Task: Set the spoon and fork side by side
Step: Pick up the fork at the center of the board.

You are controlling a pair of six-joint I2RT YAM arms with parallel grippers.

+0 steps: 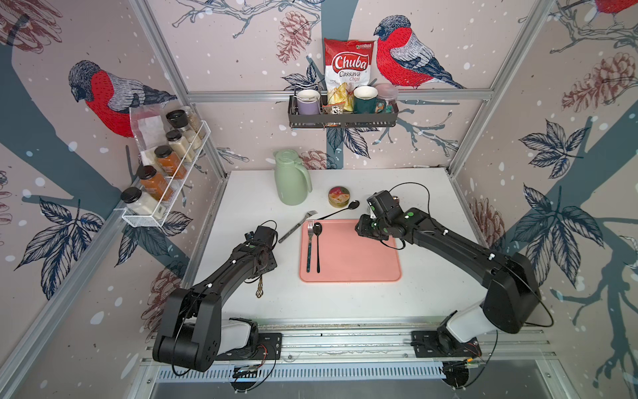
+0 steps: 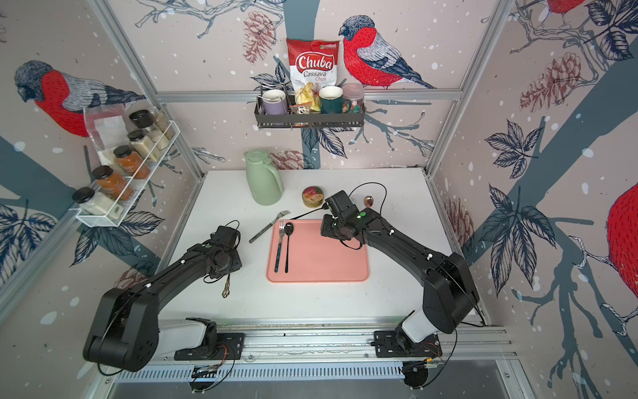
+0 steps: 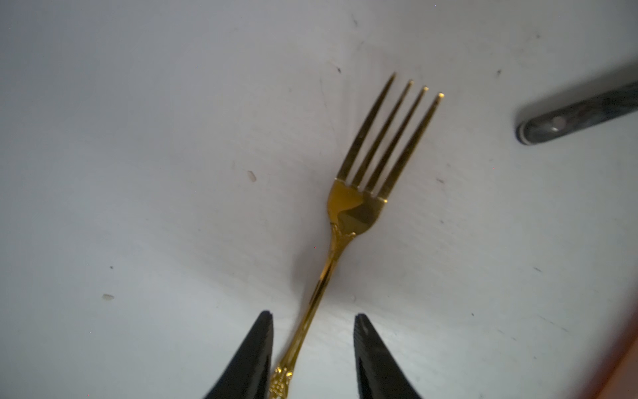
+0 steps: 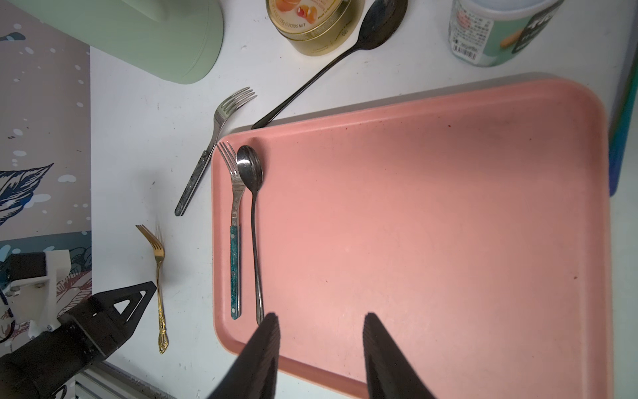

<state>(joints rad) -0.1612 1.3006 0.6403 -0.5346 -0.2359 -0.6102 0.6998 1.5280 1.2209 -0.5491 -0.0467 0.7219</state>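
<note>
— On the pink tray (image 1: 362, 255), along its left edge, the fork (image 4: 235, 241) with the teal handle and the spoon (image 4: 249, 169) lie parallel, heads the same way, just beside each other. I'd call that pair set.

— And the claws?

— The right claw (image 4: 319, 315) hangs over the tray near the spoon's handle end, jaws apart, nothing between them. The left claw (image 3: 313, 314) is low over the counter (image 1: 431, 276), released too, straddling the handle of a gold fork (image 3: 359, 203) without pinching it.

— If the pair needs a nudge, how would it handle?

— Light, stiff, thin metal, probably slick, and lying flat, so fingertips get little to reach under. I'd pinch across the handle about midway. The fork's teal grip looks thicker and less slippery than the spoon's bare stem.

— Risks?

— An off-centre squeeze could make either one pivot or skate across the tray and knock its neighbour. A dark-handled fork (image 1: 297, 226) and a long black spoon (image 1: 354, 205) lie on the counter by the tray's far corner, apart from the pair.
</note>
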